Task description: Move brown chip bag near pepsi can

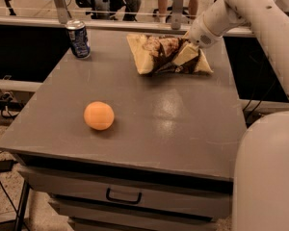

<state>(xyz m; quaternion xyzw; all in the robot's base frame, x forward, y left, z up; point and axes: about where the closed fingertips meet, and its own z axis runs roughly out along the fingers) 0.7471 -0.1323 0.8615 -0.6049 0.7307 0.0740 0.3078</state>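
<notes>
The brown chip bag (pixel 159 54) lies at the back of the grey table (pixel 173 114), right of centre, dark brown in the middle with cream ends. My gripper (pixel 185 56) comes down from the white arm at the upper right and sits on the right part of the bag, touching it. The pepsi can (pixel 79 38) stands upright at the table's back left corner, well to the left of the bag.
An orange ball (pixel 98 115) rests on the left front part of the table. A drawer with a handle (pixel 123 196) is below the front edge. A rail runs behind the table. The robot's white body (pixel 267 177) fills the lower right.
</notes>
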